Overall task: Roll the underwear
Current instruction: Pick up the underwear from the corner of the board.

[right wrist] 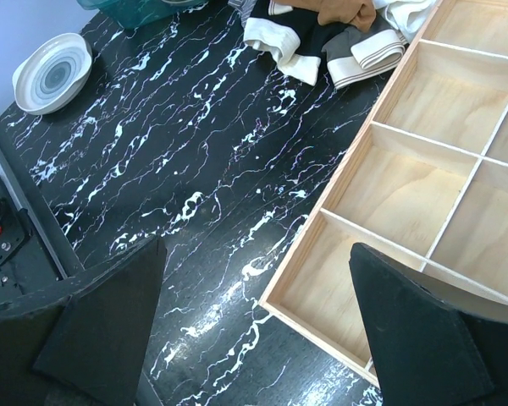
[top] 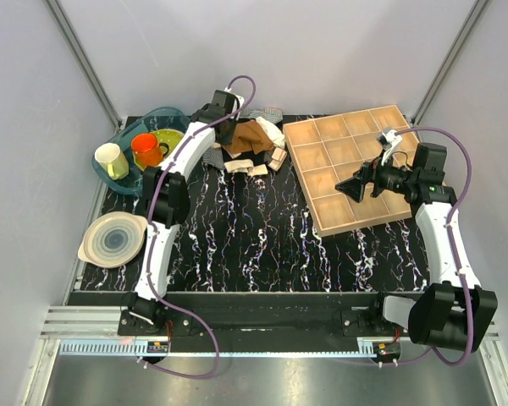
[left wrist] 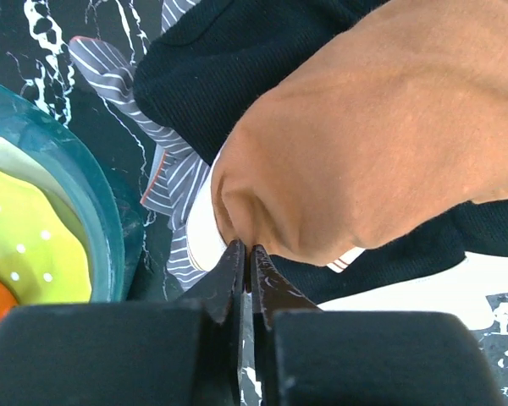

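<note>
Rust-brown soft fabric underwear bulges directly ahead of the left gripper, whose jaws are clenched on a fold at its edge. Pale grey walls enclose the black white-veined marble table. Right gripper is spread wide and holds nothing, at the near corner of the compartmented wooden tray.

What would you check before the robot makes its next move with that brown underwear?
1. Left gripper shut on the underwear: ok, it pinches a fold.
2. Only that garment caught: cannot tell; the black garment and striped cloth lie right underneath.
3. Underwear spread flat for rolling: not ok, it is bunched on the pile.
4. Right gripper free to help: ok, open and empty above the wooden tray.
5. Bare table to work on: ok, in front of the pile.
</note>
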Tool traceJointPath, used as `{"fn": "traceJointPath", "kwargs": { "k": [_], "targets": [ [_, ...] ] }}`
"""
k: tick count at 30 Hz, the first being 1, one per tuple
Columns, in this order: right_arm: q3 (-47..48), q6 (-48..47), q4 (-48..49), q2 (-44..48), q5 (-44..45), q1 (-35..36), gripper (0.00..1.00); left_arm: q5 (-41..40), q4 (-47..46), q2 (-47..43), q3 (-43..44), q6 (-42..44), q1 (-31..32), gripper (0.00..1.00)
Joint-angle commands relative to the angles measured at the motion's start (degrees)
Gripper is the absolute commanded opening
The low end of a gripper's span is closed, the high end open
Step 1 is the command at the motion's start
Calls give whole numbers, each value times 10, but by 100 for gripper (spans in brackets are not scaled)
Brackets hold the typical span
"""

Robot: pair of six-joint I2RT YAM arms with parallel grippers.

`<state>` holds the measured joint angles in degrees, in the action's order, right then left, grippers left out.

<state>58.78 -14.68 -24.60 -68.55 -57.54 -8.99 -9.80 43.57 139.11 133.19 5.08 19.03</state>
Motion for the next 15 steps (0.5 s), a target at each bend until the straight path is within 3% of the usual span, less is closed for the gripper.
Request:
{"fn": "traceJointPath", "kwargs": {
  "k": [1, 15],
  "targets": [
    [4, -10, -1, 2, 5, 5, 100, -15, -31, -33, 32, 8, -1, 0],
    [5, -16, -6, 12, 1, 5, 100, 21, -28, -320, -87, 1, 48, 0]
  ]
}}
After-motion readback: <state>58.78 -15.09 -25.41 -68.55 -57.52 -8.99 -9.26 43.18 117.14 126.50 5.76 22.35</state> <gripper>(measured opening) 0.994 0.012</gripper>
